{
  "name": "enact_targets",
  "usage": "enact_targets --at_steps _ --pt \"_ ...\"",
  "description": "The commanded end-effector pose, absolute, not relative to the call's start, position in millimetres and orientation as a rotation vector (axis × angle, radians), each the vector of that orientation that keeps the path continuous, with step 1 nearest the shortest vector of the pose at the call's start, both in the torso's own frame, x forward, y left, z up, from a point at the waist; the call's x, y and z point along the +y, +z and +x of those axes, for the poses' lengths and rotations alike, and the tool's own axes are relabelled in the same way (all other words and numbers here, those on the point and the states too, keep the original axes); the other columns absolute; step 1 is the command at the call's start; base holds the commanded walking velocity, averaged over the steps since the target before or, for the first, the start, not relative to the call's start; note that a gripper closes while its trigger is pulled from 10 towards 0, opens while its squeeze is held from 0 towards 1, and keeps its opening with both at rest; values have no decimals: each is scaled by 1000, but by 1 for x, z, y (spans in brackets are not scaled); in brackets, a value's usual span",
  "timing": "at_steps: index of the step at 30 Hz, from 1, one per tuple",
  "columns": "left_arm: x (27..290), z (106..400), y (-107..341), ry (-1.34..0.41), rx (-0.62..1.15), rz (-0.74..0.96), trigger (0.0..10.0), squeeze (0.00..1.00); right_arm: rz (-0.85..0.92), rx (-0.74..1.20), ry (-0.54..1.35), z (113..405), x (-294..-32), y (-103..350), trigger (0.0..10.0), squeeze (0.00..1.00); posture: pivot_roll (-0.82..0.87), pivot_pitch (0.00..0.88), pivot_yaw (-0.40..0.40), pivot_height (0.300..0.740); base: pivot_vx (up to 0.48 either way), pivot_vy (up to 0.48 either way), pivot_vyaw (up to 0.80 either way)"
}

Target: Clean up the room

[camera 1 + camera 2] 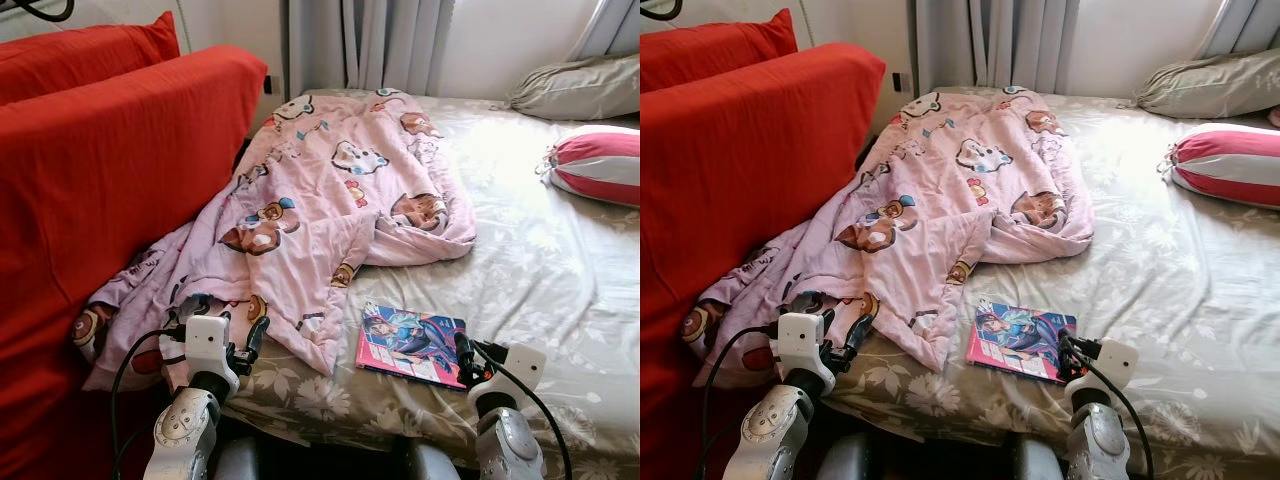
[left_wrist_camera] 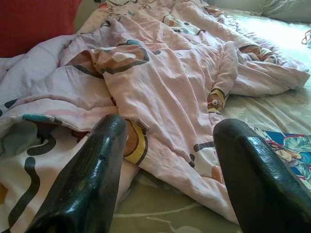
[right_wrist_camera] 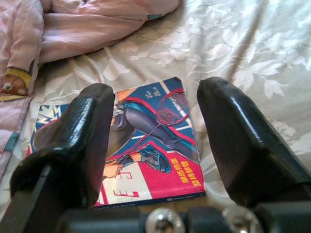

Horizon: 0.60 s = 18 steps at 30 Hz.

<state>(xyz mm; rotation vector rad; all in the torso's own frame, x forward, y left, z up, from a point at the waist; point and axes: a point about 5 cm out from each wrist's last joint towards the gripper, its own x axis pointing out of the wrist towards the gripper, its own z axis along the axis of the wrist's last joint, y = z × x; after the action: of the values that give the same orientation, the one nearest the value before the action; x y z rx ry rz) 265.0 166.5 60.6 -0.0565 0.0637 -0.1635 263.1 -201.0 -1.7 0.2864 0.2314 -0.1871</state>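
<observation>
While the pink quilt (image 1: 320, 210) lies crumpled and the magazine (image 1: 411, 345) unstowed, tidying looks barely begun, left gripper (image 2: 170, 170) and right gripper (image 3: 155, 141) both spread, empty

A bed (image 1: 560, 300) carries everything. A blanket (image 1: 320, 210) lies crumpled along the bed's left edge, running from the far left corner to the near left corner, where it spills over the side against a sofa (image 1: 100, 180) that stands just beside the bed. A magazine (image 1: 412, 343) lies flat at the near edge, just right of the blanket's near end. Two pillows sit well apart from it: one (image 1: 575, 88) at the far right corner, another (image 1: 598, 165) on the right edge.
</observation>
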Motion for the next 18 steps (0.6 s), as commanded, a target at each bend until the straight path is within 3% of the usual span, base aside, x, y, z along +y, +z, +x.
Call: enact_targets --at_steps 1,7,18 --pt "167 264 58 -164 76 -53 10000 0 261 250 -163 264 -196 -3 10000 0 139 16 -15 591 0 0 0" --pt "167 262 57 -157 79 -54 10000 0 265 255 -159 265 -194 -4 10000 0 146 22 -22 552 0 0 0" --pt "171 262 57 -151 81 -46 10000 0 306 247 -186 272 -196 0 10000 0 157 30 -15 552 0 0 0"
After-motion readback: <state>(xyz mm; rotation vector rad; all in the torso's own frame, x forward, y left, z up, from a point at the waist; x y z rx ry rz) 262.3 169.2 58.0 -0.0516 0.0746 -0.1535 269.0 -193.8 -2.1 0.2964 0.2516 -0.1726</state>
